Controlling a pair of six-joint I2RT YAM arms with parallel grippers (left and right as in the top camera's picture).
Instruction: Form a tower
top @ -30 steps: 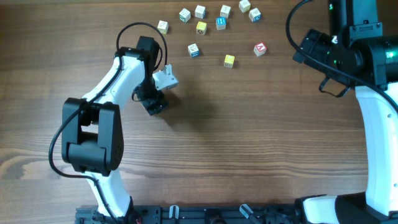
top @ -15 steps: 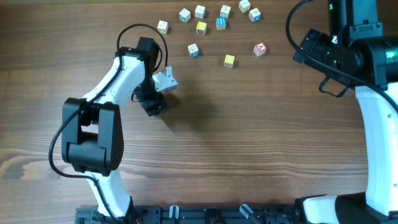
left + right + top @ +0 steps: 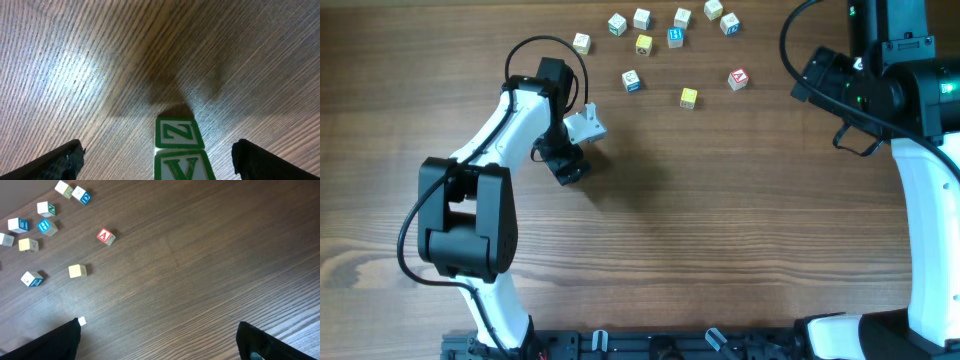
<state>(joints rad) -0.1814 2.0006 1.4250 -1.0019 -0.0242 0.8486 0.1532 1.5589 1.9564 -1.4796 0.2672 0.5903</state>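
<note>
Risk: left hand, fingers apart either side of tower, could clip and topple it if it drifts sideways while rising. Right hand apart, empty.

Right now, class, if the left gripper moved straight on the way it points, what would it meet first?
Probably the green N cube and V cube, which sit between the open left gripper's fingers, with only the wooden table beyond. Depth is unclear.
</note>
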